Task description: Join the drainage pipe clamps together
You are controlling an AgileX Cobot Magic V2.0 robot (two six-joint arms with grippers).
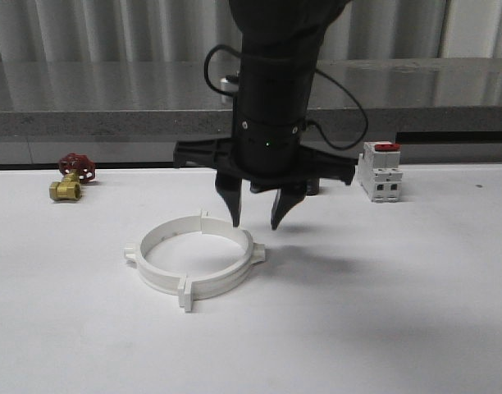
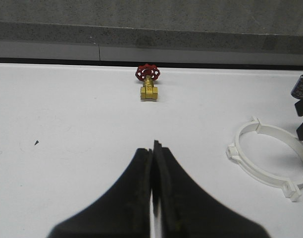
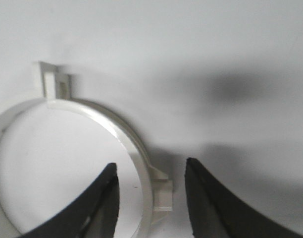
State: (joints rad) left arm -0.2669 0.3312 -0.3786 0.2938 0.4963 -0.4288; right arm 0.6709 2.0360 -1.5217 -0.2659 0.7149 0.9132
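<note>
Clamps [image 1: 195, 261] lie joined, rim beneath open right claw [image 1: 257, 220].

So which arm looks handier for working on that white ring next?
The right. Its gripper hangs open directly over the clamp ring's edge, while the left gripper is shut, off to the ring's side.

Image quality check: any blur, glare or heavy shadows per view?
Front view: sharp, soft shadow right of the clamps, sheen on the grey ledge. Left wrist view: gripper close and blurred, valve crisp. Right wrist view: soft focus throughout, dark shadow on the table.
</note>
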